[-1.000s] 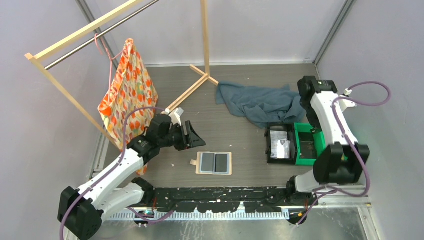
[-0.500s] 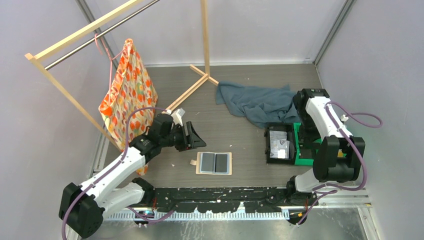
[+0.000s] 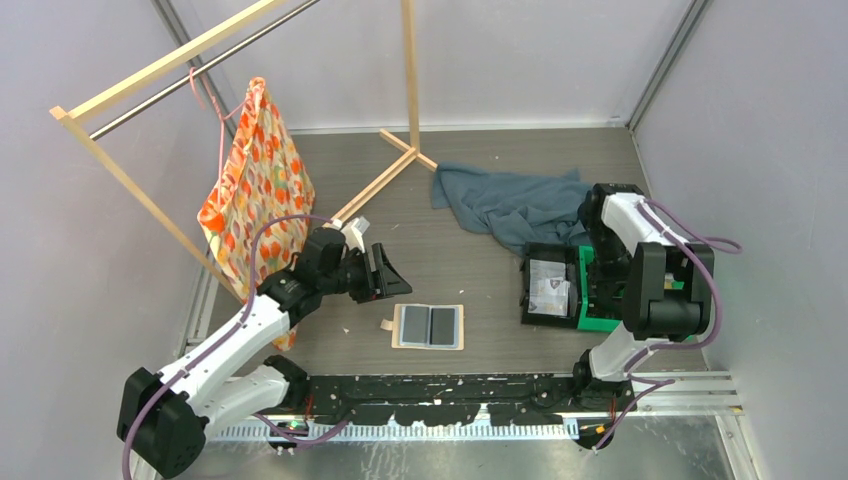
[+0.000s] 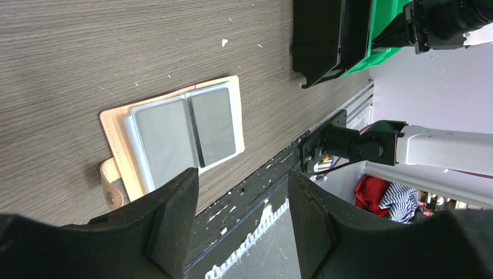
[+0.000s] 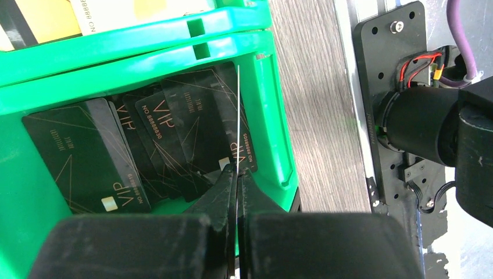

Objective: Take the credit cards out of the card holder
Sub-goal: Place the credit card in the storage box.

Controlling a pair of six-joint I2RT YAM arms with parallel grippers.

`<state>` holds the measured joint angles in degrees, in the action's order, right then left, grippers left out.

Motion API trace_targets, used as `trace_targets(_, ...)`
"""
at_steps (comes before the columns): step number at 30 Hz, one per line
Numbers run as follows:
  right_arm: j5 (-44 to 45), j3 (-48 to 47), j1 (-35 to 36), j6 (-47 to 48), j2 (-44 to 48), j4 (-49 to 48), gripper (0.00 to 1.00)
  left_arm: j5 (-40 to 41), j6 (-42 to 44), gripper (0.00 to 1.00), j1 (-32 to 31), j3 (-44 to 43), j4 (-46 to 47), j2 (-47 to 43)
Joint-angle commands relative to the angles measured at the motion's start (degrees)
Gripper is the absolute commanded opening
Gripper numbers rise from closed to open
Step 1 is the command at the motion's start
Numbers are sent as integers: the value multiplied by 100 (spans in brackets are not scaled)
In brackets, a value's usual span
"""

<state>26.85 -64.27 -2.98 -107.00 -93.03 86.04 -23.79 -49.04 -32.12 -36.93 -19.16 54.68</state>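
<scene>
right wrist view: the right gripper is clamped on one credit card, edge-on above the green bin; the left gripper, jaws apart, hovers beside the open card holder on the table.

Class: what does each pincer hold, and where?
The right pincer grips a credit card by its near edge, over the green bin; the left pincer holds nothing.

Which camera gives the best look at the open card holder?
The left wrist view: the card holder lies open and close, with its grey plastic pockets in view and its snap tab clear. The top external view shows it only small. The right wrist view misses it.
</scene>
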Motion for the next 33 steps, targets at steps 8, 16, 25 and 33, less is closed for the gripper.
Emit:
trace_targets(8,-298,195,-127,289,-389,-667,1,-96,17,59,21,-78,-42,-123)
trace_targets(16,-166,165,-203,1013,-248,-1313,31,-82,0,59,21,-60,-94,-214)
trace_targets(25,142,-28,-203,1325,597,-1339,41,-184,-76,59,14,-53,101,-111)
trace_targets(33,558,401,722,3521,2639,-3382,41,-174,-233,59,15,187,453,230)
